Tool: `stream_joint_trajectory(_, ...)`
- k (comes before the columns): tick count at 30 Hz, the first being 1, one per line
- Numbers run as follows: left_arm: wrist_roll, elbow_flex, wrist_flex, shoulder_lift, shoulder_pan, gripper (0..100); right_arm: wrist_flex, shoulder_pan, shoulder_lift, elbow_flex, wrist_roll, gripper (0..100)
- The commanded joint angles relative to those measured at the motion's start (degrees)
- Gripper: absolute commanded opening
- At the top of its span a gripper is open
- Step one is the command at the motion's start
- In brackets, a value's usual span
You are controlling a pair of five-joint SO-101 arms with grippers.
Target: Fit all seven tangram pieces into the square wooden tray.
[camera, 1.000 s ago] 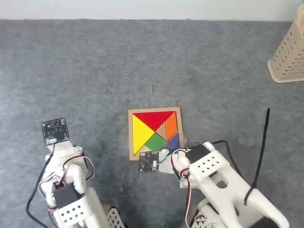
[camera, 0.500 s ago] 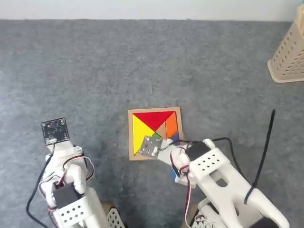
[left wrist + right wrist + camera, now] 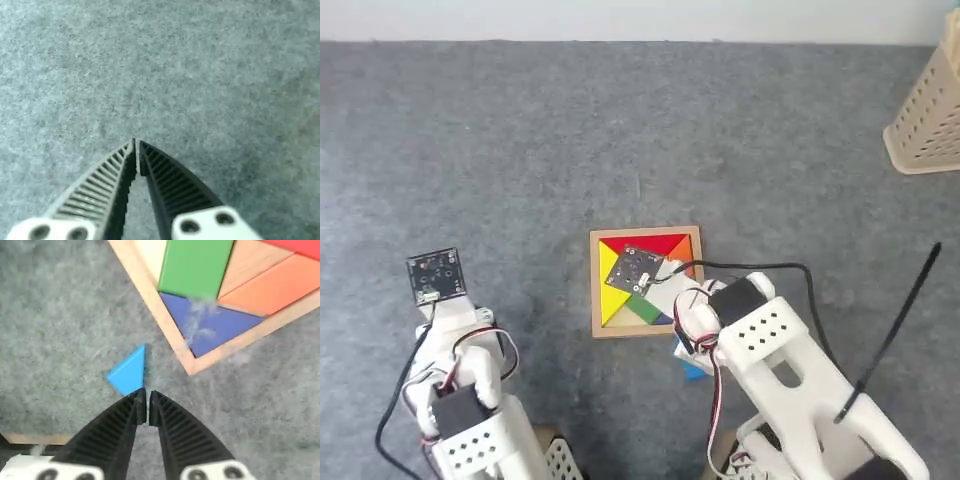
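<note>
- Now the right arm reaches farther across the table than a second ago, its wrist above the wooden tray instead of at the tray's near edge.
- Mid-table, that tray holds red, yellow, green, orange and dark blue pieces.
- Unmoved, the left arm has the left jaws pressed together, empty, over bare table.
- Meanwhile the right jaws are closed on nothing, their tips just beside the light blue triangle. The arm's advance uncovered it, lying outside the tray's corner, so it likely remains to be fitted.
</note>
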Motion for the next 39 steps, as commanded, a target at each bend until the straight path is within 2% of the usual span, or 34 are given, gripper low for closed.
stream_joint_trajectory(1, 0.9, -0.5, 0.4, -0.4, 0.2, 1, 0.7, 0.5, 0.4, -2.5, -0.9, 0.9)
stream_joint_trajectory(3, 0.9, -0.5, 0.4, -0.4, 0.2, 1, 1.5, -0.6, 2.2, 0.0, 1.1, 3.0)
stream_joint_trajectory(5, 0.9, -0.5, 0.4, -0.4, 0.2, 1, 1.2, -4.6, 4.5, 3.5, 5.0, 9.5)
stream_joint_trajectory(8, 0.9, -0.5, 0.4, -0.4, 0.2, 1, -3.3, -9.7, 7.1, 5.8, 1.8, 20.0)
stream_joint_trajectory(10, 0.9, -0.5, 0.4, -0.4, 0.2, 1, -5.8, -9.9, 8.3, 5.8, -0.4, 23.8)
stream_joint_trajectory(18, 0.9, -0.5, 0.4, -0.4, 0.2, 1, -15.2, -7.7, 15.4, 9.2, -3.3, 19.4)
stream_joint_trajectory(23, 0.9, -0.5, 0.4, -0.4, 0.2, 1, -13.9, -7.7, 17.5, 8.2, -3.7, 17.7)
stream_joint_trajectory(28, 0.9, -0.5, 0.4, -0.4, 0.2, 1, -13.8, -7.7, 17.4, 8.1, -3.7, 4.3)
stream_joint_trajectory(30, 0.9, -0.5, 0.4, -0.4, 0.2, 1, -13.7, -7.7, 17.4, 7.8, -3.7, 1.9)
stream_joint_trajectory(39, 0.9, -0.5, 0.4, -0.4, 0.2, 1, -5.0, -7.6, 17.3, -0.6, -3.7, 1.3)
